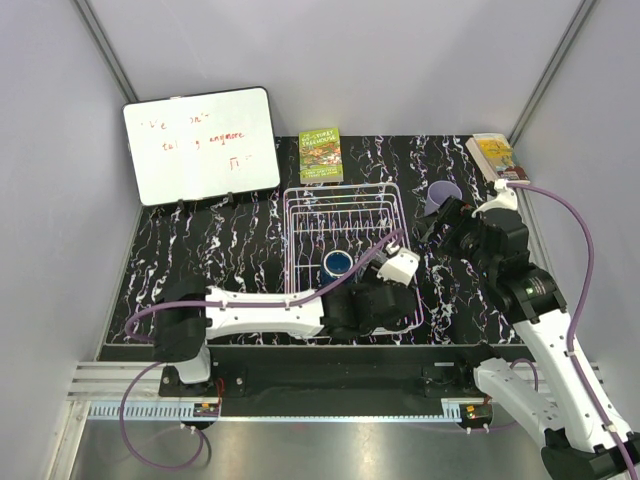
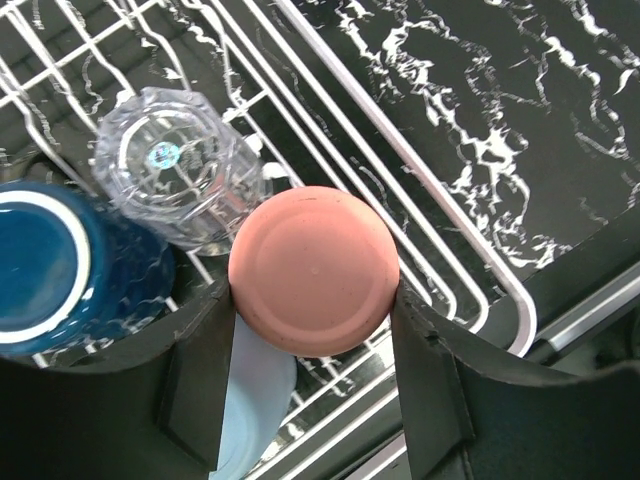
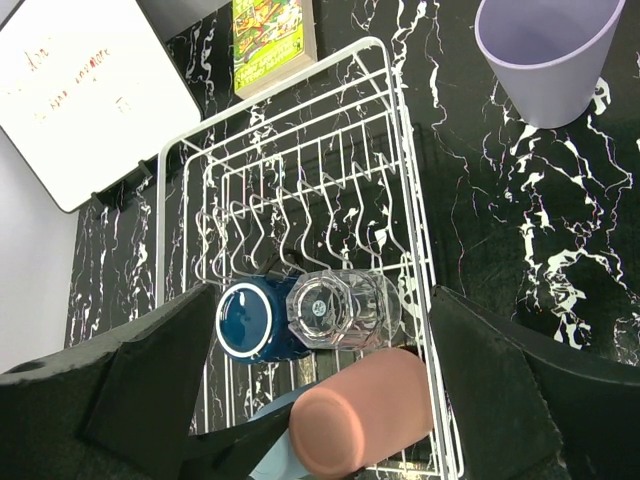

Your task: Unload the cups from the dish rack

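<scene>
The white wire dish rack sits mid-table. Lying in its near end are a dark blue cup, a clear faceted glass and a light blue cup. My left gripper is shut on the salmon-pink cup, with a finger pressed against each side near its base. The right wrist view shows that pink cup tilted over the rack's near right corner. A lavender cup stands upright on the table right of the rack. My right gripper hovers open beside it, holding nothing.
A whiteboard leans at the back left. A green book lies behind the rack, and another book sits at the back right corner. Grey walls close in on three sides of the black marbled table.
</scene>
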{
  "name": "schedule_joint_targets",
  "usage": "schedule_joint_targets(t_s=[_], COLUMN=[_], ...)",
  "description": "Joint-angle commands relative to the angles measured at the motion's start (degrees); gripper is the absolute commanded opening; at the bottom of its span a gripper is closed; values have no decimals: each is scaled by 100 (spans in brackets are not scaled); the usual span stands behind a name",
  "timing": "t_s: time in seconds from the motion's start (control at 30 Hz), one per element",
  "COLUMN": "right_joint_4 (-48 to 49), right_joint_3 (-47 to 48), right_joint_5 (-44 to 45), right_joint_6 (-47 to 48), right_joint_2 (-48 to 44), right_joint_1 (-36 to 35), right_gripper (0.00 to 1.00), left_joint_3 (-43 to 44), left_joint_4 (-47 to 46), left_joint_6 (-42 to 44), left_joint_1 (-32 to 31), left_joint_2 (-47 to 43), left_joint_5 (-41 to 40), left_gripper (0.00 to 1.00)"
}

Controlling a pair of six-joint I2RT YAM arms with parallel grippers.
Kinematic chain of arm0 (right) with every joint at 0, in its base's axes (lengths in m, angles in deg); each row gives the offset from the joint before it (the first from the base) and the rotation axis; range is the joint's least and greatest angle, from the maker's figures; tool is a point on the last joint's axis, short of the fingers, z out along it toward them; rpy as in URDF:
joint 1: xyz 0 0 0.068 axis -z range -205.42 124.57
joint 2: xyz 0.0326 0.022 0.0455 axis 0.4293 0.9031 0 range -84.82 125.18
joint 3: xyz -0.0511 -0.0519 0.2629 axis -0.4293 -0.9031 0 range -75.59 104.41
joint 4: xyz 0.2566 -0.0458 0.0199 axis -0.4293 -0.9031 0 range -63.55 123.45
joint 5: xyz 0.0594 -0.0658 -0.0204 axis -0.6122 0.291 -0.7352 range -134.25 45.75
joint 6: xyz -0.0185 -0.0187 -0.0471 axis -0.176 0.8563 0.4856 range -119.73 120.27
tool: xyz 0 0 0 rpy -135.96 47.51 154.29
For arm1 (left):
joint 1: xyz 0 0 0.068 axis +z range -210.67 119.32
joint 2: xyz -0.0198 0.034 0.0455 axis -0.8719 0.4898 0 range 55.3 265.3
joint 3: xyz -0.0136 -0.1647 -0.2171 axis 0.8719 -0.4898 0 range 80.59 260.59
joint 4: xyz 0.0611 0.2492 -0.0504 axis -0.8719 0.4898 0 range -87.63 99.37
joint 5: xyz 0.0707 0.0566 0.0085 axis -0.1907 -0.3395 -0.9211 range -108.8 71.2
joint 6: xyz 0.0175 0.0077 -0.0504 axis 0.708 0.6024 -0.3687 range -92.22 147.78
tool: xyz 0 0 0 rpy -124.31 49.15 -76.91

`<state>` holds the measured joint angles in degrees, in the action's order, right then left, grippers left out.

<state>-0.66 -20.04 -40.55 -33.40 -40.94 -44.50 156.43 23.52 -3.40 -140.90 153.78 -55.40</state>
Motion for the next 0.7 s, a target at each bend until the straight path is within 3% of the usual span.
schedule_joint_targets(t_s=[0.0, 0.27, 0.4, 0.47, 0.67], right_joint_4=[185, 168, 238, 273, 563], right_joint_3=[61, 79, -18, -53, -211], right_joint_5=[-1, -54, -115, -177, -554], right_joint_6=[27, -52, -122, -157, -245], right_joint_2=[-108, -134, -169, -204, -327], right_joint_1=[-27, -27, -27, -27, -27], right_gripper=[95, 97, 97, 97, 96], left_joint_3=[142, 108, -454, -961, -2448], left_joint_4=[82, -13, -627, -830, -1989], left_joint_6=[235, 621, 745, 544, -485], left_joint_1=[-116, -99, 172, 454, 2482], left_joint_2=[-601, -2013, -2902, -3491, -4758], left_joint_5=[-505, -1121, -832, -282, 1994], left_gripper=[0, 0, 0, 0, 0])
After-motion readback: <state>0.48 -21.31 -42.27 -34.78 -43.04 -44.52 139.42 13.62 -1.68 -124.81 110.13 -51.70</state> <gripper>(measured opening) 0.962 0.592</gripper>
